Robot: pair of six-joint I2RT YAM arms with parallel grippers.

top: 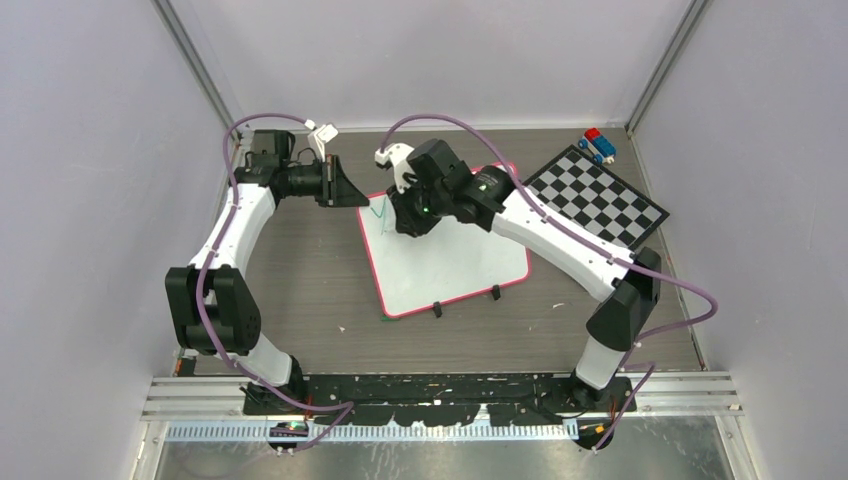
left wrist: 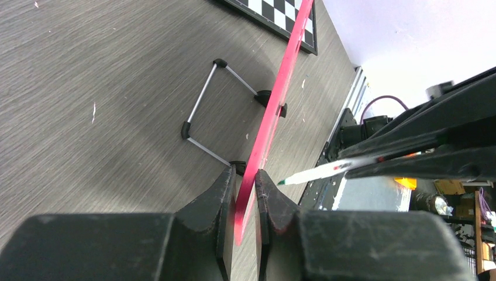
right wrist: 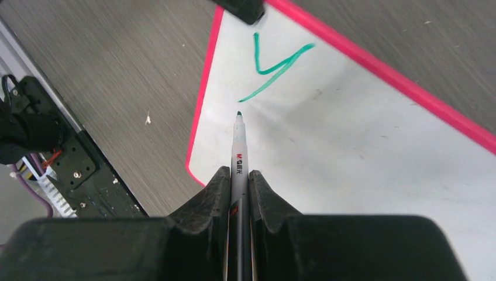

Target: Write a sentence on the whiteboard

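Green "Y" (right wrist: 275, 74) on whiteboard (right wrist: 351, 152)

White arm shells (top: 240, 215), black joints (top: 212, 310) — purple cables (top: 450, 120) along each arm.

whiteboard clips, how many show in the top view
2. Both sit on the whiteboard's near edge: the left clip left of its middle, the right clip right of it. The right arm hides part of the far edge.

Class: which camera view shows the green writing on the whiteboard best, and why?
Right wrist: the green Y is large and unobstructed. Top external shows only a faint green trace; left wrist sees the whiteboard edge-on, writing hidden.
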